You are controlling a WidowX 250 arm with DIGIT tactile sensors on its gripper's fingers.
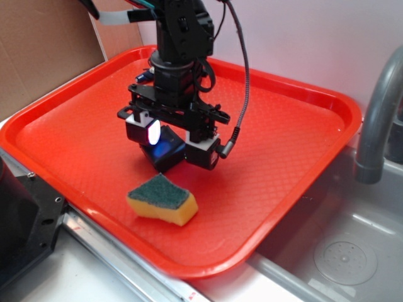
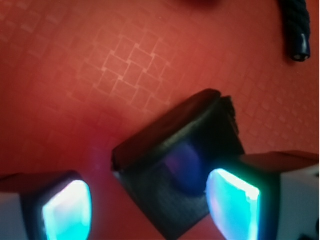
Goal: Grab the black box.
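Note:
The black box (image 1: 163, 153) lies on the red tray (image 1: 75, 126), turned at an angle, just behind the sponge. My gripper (image 1: 171, 141) hangs low over it with the fingers spread to either side. In the wrist view the black box (image 2: 175, 170) fills the gap between my two glowing pads (image 2: 67, 210), and my gripper (image 2: 150, 207) is open. The right pad (image 2: 232, 202) sits close against the box's right side; the left pad stands apart from it with bare tray between.
A green-and-yellow sponge (image 1: 162, 199) lies in front of the box near the tray's front rim. A dark rope end (image 2: 298, 30) shows at the wrist view's top right. A grey faucet (image 1: 378, 119) and a steel sink (image 1: 340, 251) are to the right.

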